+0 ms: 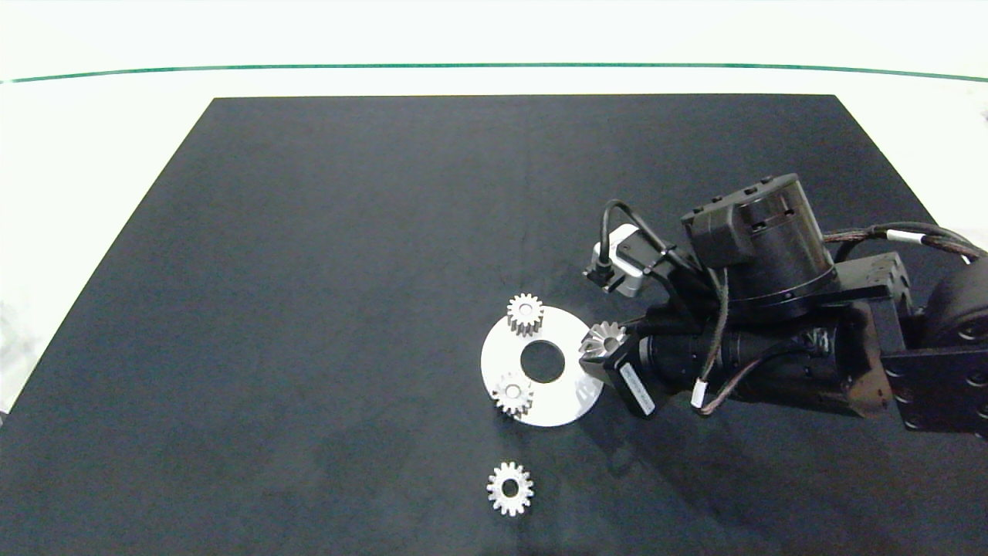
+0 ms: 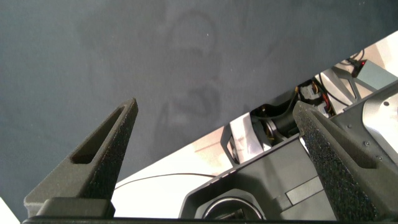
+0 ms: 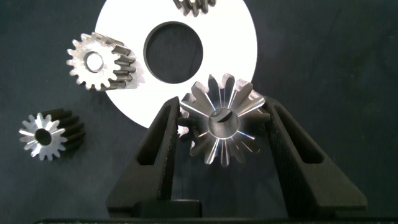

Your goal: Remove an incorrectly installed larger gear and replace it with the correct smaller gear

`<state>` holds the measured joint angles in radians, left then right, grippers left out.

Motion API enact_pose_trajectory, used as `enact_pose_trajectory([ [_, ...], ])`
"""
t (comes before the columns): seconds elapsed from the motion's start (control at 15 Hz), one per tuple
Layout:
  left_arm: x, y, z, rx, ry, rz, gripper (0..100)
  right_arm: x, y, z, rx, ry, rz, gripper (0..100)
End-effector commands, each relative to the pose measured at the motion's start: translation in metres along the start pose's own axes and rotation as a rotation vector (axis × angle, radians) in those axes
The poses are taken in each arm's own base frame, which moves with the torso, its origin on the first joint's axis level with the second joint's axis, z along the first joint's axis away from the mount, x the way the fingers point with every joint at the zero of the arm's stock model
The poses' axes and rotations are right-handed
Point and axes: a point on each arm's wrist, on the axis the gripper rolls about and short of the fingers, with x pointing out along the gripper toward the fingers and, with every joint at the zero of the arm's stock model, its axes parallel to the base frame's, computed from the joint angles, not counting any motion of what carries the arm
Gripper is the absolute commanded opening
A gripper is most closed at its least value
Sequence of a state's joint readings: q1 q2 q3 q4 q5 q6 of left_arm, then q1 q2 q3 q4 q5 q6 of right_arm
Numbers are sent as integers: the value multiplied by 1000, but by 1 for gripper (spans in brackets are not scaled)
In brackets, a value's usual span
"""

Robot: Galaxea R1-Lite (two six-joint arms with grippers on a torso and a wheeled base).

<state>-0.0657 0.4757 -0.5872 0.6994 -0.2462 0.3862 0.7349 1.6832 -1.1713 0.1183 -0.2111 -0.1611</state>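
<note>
The left gripper [image 2: 217, 155] does not show from above; its wrist camera finds it hanging over the dark mat [image 1: 309, 309] near one of the mat's edges, fingers spread wide with nothing between them — parked, by the look of it.

On the mat, toward its near edge and right of centre, lies a white disc [image 1: 502, 359] with a round hole through its middle. One small blunt-toothed gear [image 1: 525, 313] stands at the disc's far rim and a second [image 1: 512, 394] at its near-left rim. The smaller gear [image 1: 509, 488] that looks free for the swap lies flat on the bare mat, just beyond the disc toward the mat's near edge, bore up.

Above the disc's right rim hangs the larger gear [image 3: 221, 121], its thin pointed teeth fanned out around a hub. The right gripper [image 3: 221, 124] has its two fingers on either side of the tooth crown, each touching the teeth, and holds the gear clear of the disc.

The larger gear is solid metal, so stiff, fairly heavy for its bulk and smooth — it will not give, but the pointed teeth offer only thin contact and could let it twist or slip. A hold across opposite teeth, low and square, seems safest. The smaller gear should take a grip across its blunt teeth, flank to flank
</note>
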Motion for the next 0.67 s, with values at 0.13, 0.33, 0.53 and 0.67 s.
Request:
enact_pose_trajectory([
  [0.13,1,0,-2,-1,9,-3,100,-23,-26,0,53,-40,-74,28],
  [0.33,1,0,-2,7,8,-3,100,-21,-57,-12,121,-2,-166,28],
  [0.53,2,0,-2,6,11,-4,100,-14,-75,-25,162,46,-210,28],
  [0.67,2,-1,-2,4,12,-5,100,-10,-83,-30,184,63,-228,28],
])
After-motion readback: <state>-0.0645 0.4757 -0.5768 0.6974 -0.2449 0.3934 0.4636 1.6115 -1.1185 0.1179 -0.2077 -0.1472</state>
